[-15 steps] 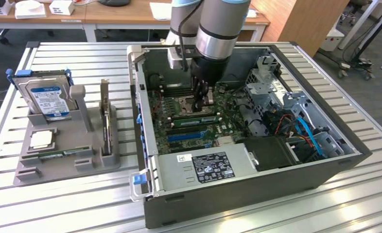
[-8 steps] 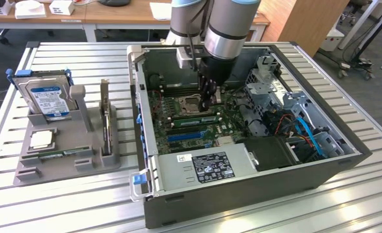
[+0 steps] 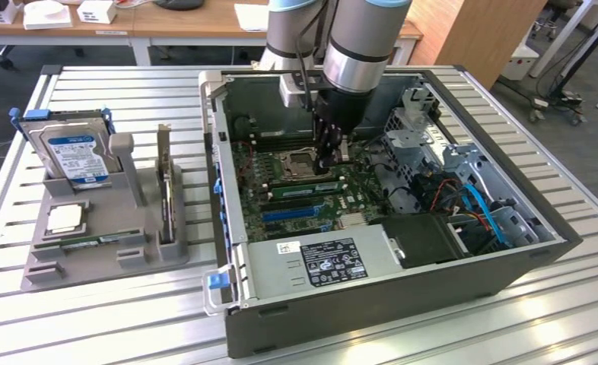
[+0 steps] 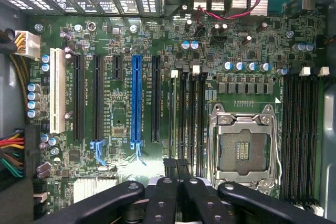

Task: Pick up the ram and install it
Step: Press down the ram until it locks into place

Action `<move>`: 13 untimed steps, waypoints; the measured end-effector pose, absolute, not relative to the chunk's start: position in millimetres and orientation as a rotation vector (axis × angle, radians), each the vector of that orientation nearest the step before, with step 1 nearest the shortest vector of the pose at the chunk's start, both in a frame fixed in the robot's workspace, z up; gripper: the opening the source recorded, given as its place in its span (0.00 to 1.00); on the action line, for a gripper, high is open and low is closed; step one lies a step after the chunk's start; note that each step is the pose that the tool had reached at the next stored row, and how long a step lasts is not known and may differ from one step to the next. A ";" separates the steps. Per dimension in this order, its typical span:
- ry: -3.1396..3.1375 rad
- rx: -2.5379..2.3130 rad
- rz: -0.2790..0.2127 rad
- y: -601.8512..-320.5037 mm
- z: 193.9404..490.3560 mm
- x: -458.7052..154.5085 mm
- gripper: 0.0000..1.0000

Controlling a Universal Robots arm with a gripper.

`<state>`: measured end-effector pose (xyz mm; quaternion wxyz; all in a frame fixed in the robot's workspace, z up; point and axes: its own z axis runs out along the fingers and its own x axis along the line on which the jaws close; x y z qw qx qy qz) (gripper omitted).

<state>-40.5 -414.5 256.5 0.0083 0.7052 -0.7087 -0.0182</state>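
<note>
The ram [image 4: 175, 124] stands edge-on in a motherboard [image 4: 121, 108] slot; the gripper [image 4: 178, 169], jaws closed, hovers above it. Seating step; needs straight downward force.

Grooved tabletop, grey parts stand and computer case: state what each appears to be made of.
Grooved silver tabletop: probably aluminium slats, going by the pale sheen and straight parallel channels.
Matte grey parts stand: likely plastic, perhaps printed; dull, uniform, thick rounded walls.
Open grey computer case: seemingly painted sheet steel; thin folded edges, with bare punched metal inside.
</note>
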 end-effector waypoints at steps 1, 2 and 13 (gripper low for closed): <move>-2.215 2.204 -0.057 -414.5 256.4 -40.5 0.10; -2.215 2.204 -0.057 -414.5 256.5 -40.5 0.10; -2.240 2.179 -0.057 -414.4 256.4 -40.5 0.10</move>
